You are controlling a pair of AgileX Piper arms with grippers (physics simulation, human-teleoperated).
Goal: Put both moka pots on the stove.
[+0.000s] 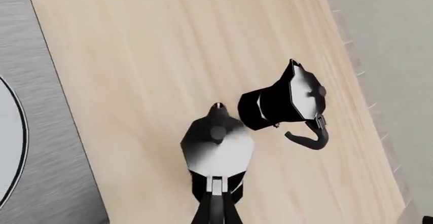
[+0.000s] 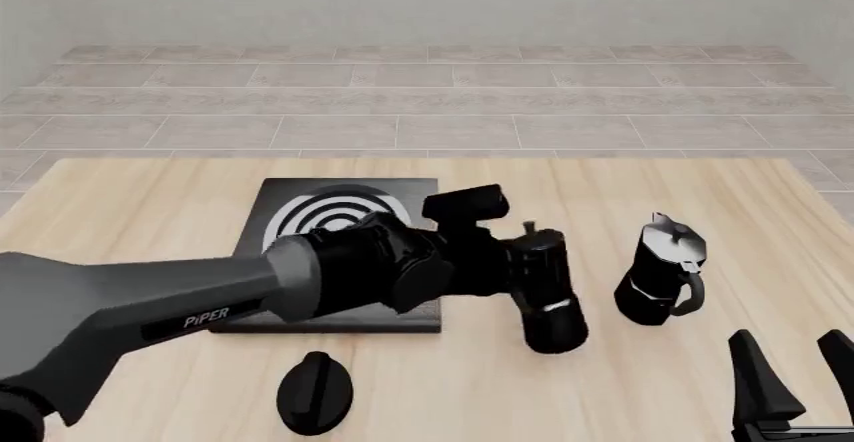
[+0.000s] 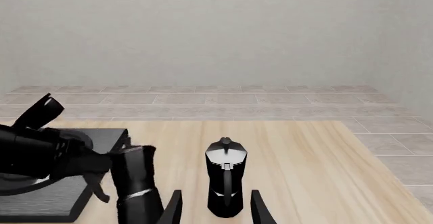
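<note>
Reaching across from the left, my L hand (image 1: 216,206) is closed on the first moka pot (image 2: 554,312), fingers pinched in at its handle side (mostly hidden by the pot's lid in the left wrist view). That pot sits just off the stove's (image 2: 287,197) right edge, over bare table (image 2: 134,192), leaning a bit. I can't tell whether its base touches the wood.

The burner rings (image 2: 334,212) are partly covered by my L forearm in the front view, and no pot is on the slab.

My R hand (image 2: 794,362) is low at the near right corner, fingers spread wide w/ nothing between them. The second moka pot (image 2: 654,282) stands upright on the table ahead of it, clearly apart, to the right of the first pot and not touching it. In the right wrist view it lines up btwn my two R fingers (image 3: 172,206), handle turned toward me.

A flat round knob (image 2: 315,392) lies on the table at the near side of the stove, apart from it.
</note>
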